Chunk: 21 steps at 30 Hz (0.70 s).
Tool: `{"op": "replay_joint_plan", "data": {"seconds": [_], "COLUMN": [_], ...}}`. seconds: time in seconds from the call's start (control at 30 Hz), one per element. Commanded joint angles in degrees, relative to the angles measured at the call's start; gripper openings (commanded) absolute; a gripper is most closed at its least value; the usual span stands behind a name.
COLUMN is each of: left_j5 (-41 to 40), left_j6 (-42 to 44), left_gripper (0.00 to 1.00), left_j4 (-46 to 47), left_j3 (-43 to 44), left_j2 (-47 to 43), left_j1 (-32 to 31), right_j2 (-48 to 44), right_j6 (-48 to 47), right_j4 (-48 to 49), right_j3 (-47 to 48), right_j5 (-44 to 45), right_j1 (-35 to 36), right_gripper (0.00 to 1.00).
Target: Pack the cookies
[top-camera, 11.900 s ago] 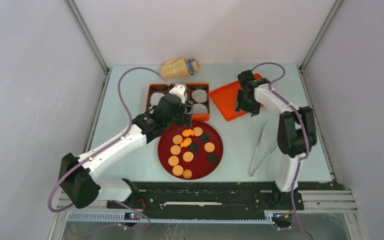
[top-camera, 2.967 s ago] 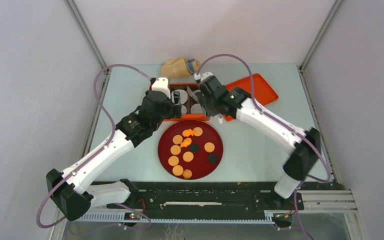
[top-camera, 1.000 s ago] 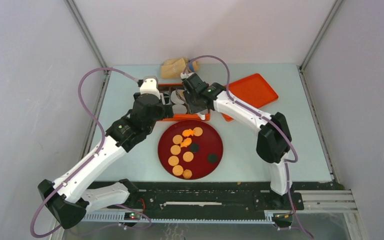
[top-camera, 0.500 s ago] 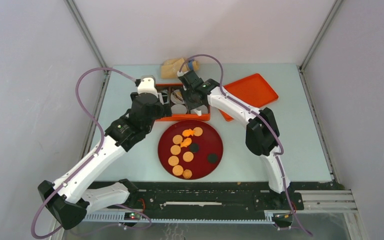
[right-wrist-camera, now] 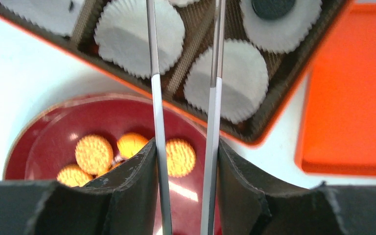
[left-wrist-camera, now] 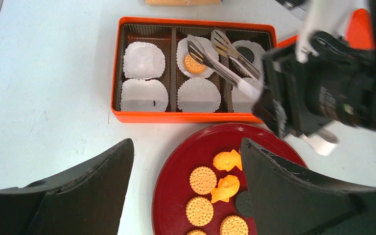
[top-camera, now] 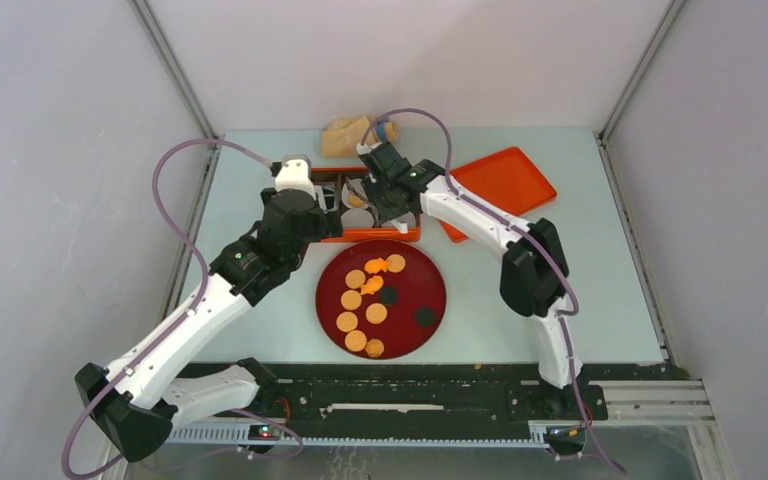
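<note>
Just past R gripper [right-wrist-camera: 186,196] tongs [left-wrist-camera: 220,68]: cookie [left-wrist-camera: 194,63]

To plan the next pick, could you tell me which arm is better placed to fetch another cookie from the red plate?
Probably the right: the right pincer holds the tongs, tips over the box just beyond the plate of cookies. The left pincer is open and empty.

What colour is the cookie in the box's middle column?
Orange-tan; the cookie shows best in the left wrist view.
</note>
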Motion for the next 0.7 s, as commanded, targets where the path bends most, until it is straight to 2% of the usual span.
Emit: {"op": "replay_joint_plan", "data": {"seconds": [0.0,0.2,0.37,0.53,0.67], "left_j5": [0.2,0.5,2.4,4.9,6.5], "left_j6": [-0.1,-0.9,-1.7,-2.3,-2.8], "left_gripper": [0.85,0.84,0.85,0.84,0.84], "left_j4": [1.3,0.8,1.2,1.5,2.0], "left_j3": [-0.6,0.3,0.6,1.6,1.6], "left_j2": [-1.5,-1.3,-0.5,1.0,1.2], "left_j1": [0.3,0.4,0.4,0.4,0.4], "right_j2": [-16.9,-33.7,-45.8,-54.5,-58.4], "right_j6": [-1.0,2.1,8.4,18.4,25.1], "right_j4": [3.6,0.3,-5.6,-12.8,-14.3], "right_j3": [-8.7,-23.5,-37.1,-46.3,-52.1], "right_j5": [5.1,9.8,9.9,9.1,7.7], "right_j1": [3.6,10.7,17.1,23.5,27.8], "right_gripper": [0.48,0.47,0.47,0.48,0.48]}}
